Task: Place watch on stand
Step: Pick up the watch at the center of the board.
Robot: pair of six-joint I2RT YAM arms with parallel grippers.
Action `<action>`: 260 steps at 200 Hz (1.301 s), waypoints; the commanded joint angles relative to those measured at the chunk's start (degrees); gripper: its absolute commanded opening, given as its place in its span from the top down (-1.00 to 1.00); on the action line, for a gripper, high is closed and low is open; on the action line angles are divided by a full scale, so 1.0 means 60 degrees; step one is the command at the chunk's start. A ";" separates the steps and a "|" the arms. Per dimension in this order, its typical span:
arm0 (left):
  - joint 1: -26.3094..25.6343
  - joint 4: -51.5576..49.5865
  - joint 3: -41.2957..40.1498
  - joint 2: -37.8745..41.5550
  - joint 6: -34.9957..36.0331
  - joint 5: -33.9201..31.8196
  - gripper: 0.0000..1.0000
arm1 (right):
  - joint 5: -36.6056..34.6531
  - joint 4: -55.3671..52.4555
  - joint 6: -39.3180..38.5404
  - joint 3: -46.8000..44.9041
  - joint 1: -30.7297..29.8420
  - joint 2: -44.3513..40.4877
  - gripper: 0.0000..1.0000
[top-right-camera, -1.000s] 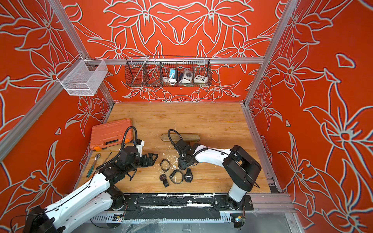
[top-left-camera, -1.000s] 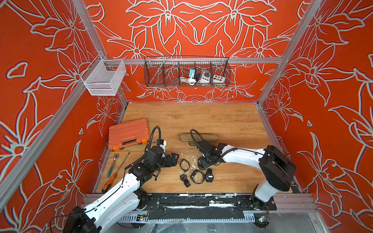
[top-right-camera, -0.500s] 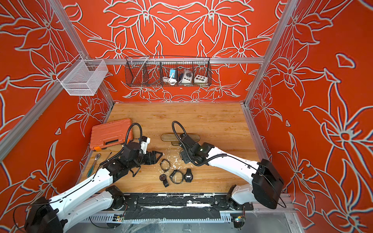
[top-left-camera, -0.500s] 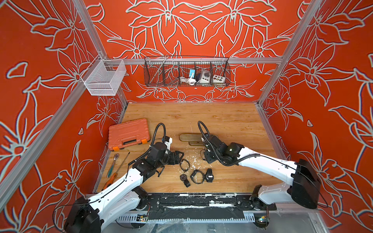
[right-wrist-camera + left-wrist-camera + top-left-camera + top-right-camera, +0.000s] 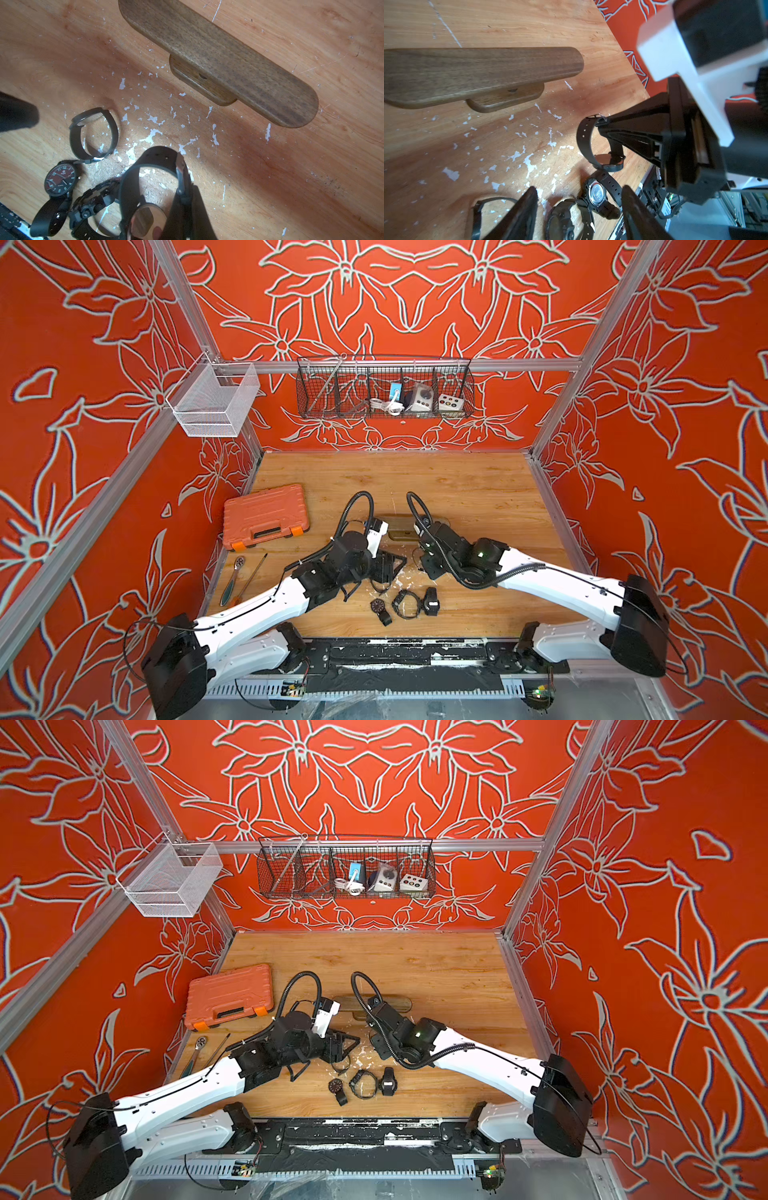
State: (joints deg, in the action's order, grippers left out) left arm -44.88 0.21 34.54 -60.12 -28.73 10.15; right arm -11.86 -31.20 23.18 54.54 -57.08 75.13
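The stand [image 5: 218, 60] is a brown wooden bar on a small base, partly hidden by both arms in both top views [image 5: 399, 533] [image 5: 345, 1002]. It also shows in the left wrist view [image 5: 477, 70]. My right gripper [image 5: 185, 199] is shut on the strap of a black watch [image 5: 128, 187], which hangs above the table in front of the stand. From the left wrist, the watch [image 5: 583, 141] hangs from the right gripper [image 5: 603, 122]. My left gripper [image 5: 579, 205] [image 5: 388, 566] is open over watches on the table, holding nothing.
A thin-strapped watch [image 5: 93, 133], a red-dial watch [image 5: 60, 182] [image 5: 380, 608] and two chunky black watches [image 5: 405, 601] [image 5: 431, 600] lie near the front. An orange tool case [image 5: 266, 516], wrench [image 5: 232, 576] and screwdriver [image 5: 249, 576] lie at the left. Wire baskets [image 5: 384, 387] hang on the back wall.
My left gripper has moved right, up to the loose watches. The right arm's elbow has swung out to the right, and its gripper with the watch has shifted slightly toward the stand.
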 commanded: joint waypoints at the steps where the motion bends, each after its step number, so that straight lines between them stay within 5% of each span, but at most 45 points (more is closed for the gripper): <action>1: -0.0179 0.0184 0.0244 -0.0278 0.0209 -0.0213 -0.20 | -0.0244 0.0027 0.0209 0.0167 -0.0153 -0.0137 1.00; 101: -0.0225 0.0229 0.0772 -0.1342 -0.0102 -0.0056 -0.04 | -0.0191 0.0323 0.0560 0.0118 -0.0561 -0.0231 1.00; 224: -0.0225 -0.0693 0.1574 -0.2573 -0.0338 -0.0227 0.83 | -0.1039 0.0102 0.0512 0.0328 -0.0951 -0.0100 1.00; 260: -0.0225 -0.0538 0.1516 -0.2558 -0.0624 -0.0285 1.00 | -0.1078 0.0196 0.0476 0.0286 -0.1009 -0.0340 0.82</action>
State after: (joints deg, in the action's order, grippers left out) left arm -46.04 -2.48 43.27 -75.20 -30.96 9.58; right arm -16.19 -29.78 25.04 54.59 -62.43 74.76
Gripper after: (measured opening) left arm 0.049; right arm 0.077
